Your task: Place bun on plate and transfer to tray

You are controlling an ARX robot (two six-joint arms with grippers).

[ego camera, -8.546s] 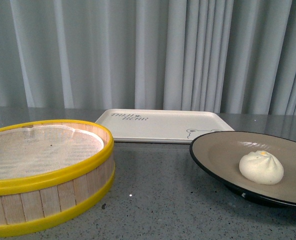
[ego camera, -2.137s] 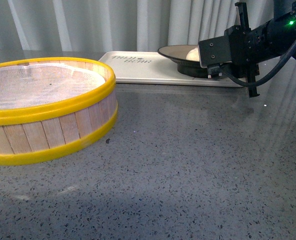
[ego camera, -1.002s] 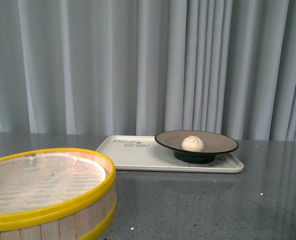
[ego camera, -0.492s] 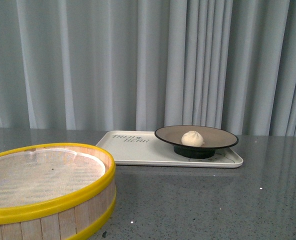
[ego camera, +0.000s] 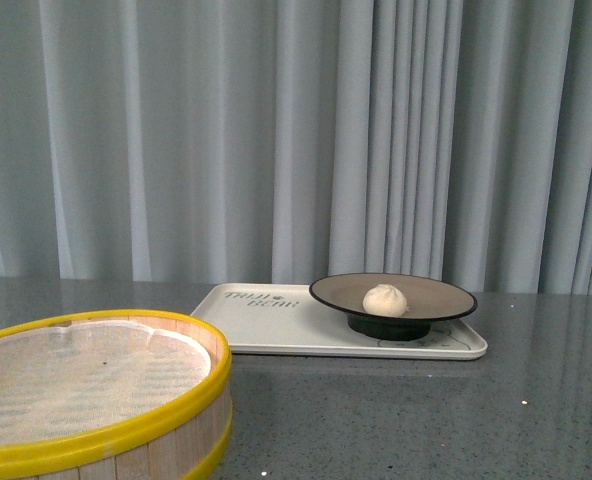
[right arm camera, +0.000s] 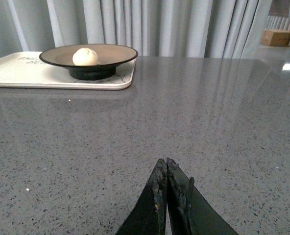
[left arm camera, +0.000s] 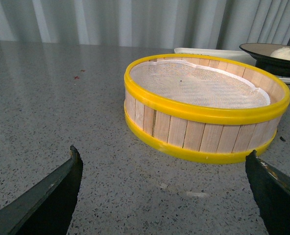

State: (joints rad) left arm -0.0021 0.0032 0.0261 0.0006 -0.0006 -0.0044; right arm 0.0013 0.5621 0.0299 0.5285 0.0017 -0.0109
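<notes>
The cream-white bun (ego camera: 385,299) lies in the grey-brown plate (ego camera: 436,292) with a black rim. The plate stands on the right part of the cream tray (ego camera: 266,325) at the back of the table. They also show in the right wrist view: bun (right arm camera: 85,56), plate (right arm camera: 113,53), tray (right arm camera: 17,73). The left wrist view shows the bun (left arm camera: 284,53) on the plate (left arm camera: 257,50) past the steamer. My left gripper (left arm camera: 164,159) is open and empty over bare table, short of the steamer. My right gripper (right arm camera: 166,164) is shut and empty, low over the table, far from the tray. Neither arm shows in the front view.
A yellow-rimmed wooden steamer basket (ego camera: 96,400) with a white cloth liner stands at the front left; it also shows in the left wrist view (left arm camera: 204,112). The table top is grey speckled stone (right arm camera: 208,112). A grey curtain (ego camera: 276,130) hangs behind. A brown box (right arm camera: 277,37) sits far off.
The plate with the bun went from the table's right side onto the tray. The right arm, which was at the plate, has left the front view. The view has shifted slightly since.
</notes>
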